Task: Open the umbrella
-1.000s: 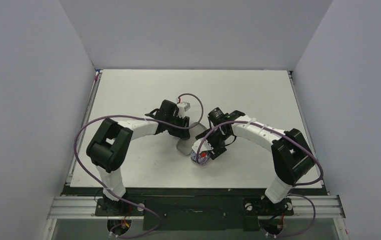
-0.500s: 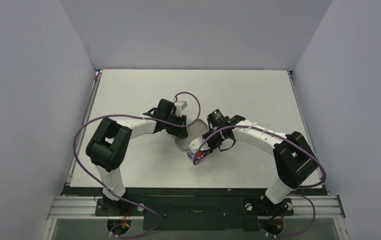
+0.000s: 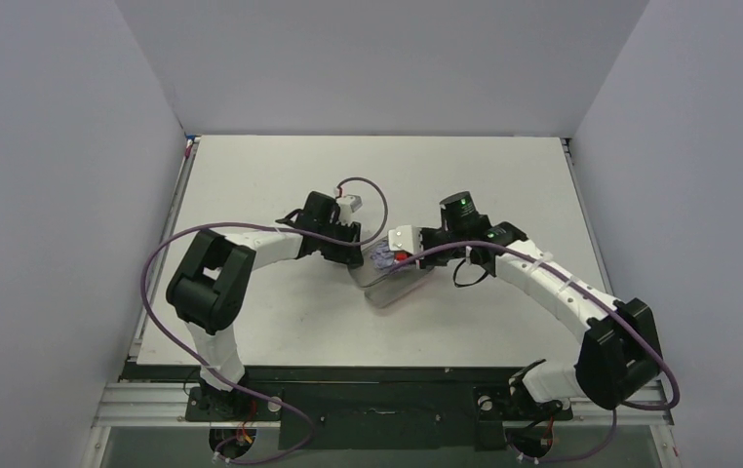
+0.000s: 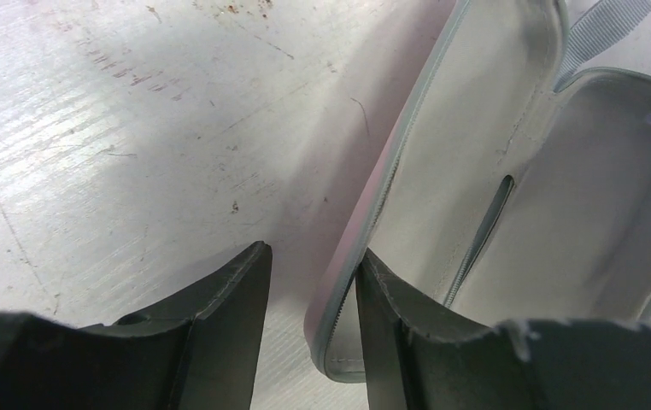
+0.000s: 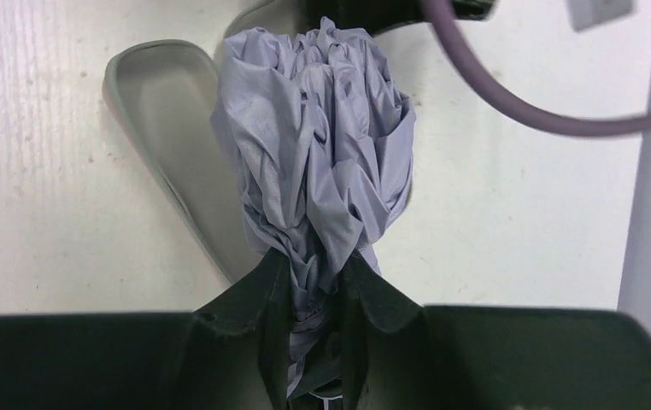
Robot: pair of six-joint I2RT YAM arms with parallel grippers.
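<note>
No text, label or number can be read anywhere.

A fabric sleeve (image 4: 476,111) lies open on the white surface (image 3: 280,175), hollow side up. Its outside is pale pink and its lining pale grey, and a grey zip (image 4: 407,145) runs along the rim. A grey ribbon loop (image 4: 595,34) sticks out at 1 end. The surface is scuffed and scratched. 3 plain grey walls (image 3: 377,58) enclose it.
</note>
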